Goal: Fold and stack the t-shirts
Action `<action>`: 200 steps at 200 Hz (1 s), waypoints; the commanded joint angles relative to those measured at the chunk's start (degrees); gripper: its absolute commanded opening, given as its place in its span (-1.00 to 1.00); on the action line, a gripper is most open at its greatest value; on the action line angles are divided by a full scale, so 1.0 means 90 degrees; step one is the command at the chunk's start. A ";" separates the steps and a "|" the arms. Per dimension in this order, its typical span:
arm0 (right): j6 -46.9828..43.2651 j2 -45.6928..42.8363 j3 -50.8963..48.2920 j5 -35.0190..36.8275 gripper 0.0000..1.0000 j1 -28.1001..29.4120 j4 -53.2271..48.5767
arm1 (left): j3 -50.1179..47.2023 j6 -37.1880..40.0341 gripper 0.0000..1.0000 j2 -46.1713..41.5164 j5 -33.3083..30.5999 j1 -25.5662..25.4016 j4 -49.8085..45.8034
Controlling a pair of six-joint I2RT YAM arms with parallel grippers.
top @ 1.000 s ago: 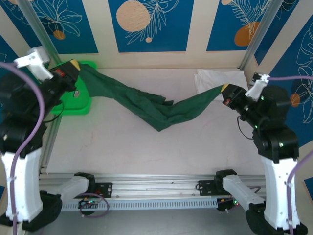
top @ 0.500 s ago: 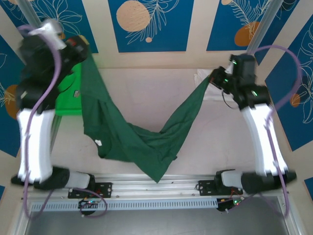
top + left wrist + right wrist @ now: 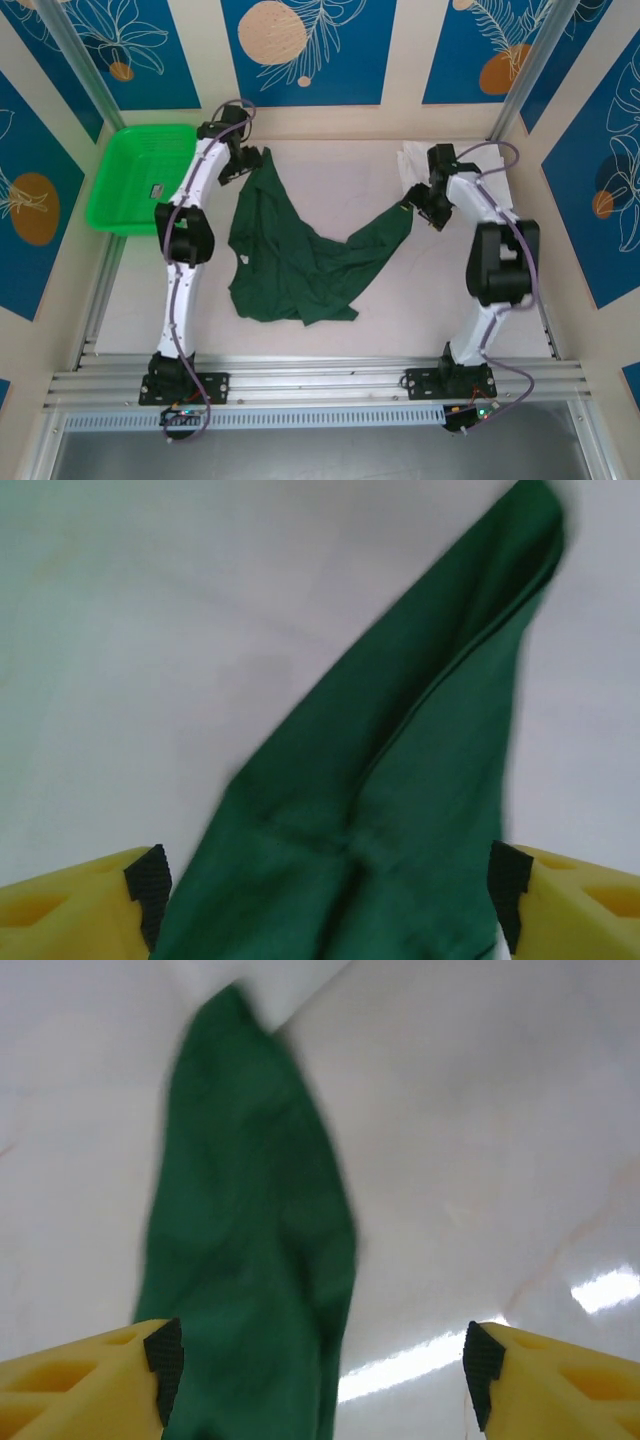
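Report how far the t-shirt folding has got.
Done: nothing stacked yet. In hand: the dark green cloth t-shirt lies crumpled, with the left gripper and right gripper open at its two ends. Left: flatten and fold it, deal with the white cloth t-shirt at the far right, then stack both.

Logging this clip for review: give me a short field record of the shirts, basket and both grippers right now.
green shirt: unfolded, crumpled on the table
white shirt: back right corner
basket: back left, no shirt inside
left gripper: open, nothing between its jaws
right gripper: open, nothing between its jaws
stack: not begun
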 commanded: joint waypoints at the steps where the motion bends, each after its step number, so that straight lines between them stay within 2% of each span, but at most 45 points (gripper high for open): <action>1: 0.0052 -0.1727 -0.1118 -0.1134 0.47 0.0631 0.1336 | -0.2484 -0.0440 0.68 -0.3092 -0.0106 -0.0170 0.1635; 17: 0.0121 -0.2439 -0.1941 -0.1224 0.41 0.1433 0.1635 | -0.4433 -0.0862 0.63 -0.4371 -0.0166 -0.0261 0.2425; 40: 0.0341 -0.2947 -0.2786 -0.1023 0.29 0.2945 0.1879 | -0.6562 -0.1244 0.53 -0.5754 -0.0322 -0.0537 0.3128; 66: 0.0637 -0.2712 -0.3088 -0.0243 0.22 0.4573 0.1868 | -0.8379 -0.1452 0.50 -0.6722 -0.0062 -0.0718 0.3436; 84: 0.0719 -0.2168 -0.2932 0.0243 0.17 0.5314 0.1659 | -0.9451 -0.1303 0.49 -0.7153 0.0363 -0.0749 0.3747; 109: 0.0798 -0.1349 -0.2587 0.0394 0.08 0.5808 0.1576 | -1.0730 -0.1048 0.44 -0.7482 0.0882 -0.0750 0.4346; 128: 0.0811 -0.0782 -0.2175 0.0696 0.03 0.6113 0.1287 | -1.1301 -0.0948 0.33 -0.7460 0.1389 -0.0752 0.4840; 172: 0.0891 -0.0184 -0.1644 0.1258 0.00 0.6784 0.0946 | -1.1751 -0.0529 0.17 -0.7456 0.1668 -0.0758 0.5127; 200: 0.1113 0.0058 -0.1499 0.1486 -0.02 0.6990 0.0770 | -1.1722 -0.0319 -0.08 -0.7394 0.1600 -0.0758 0.5159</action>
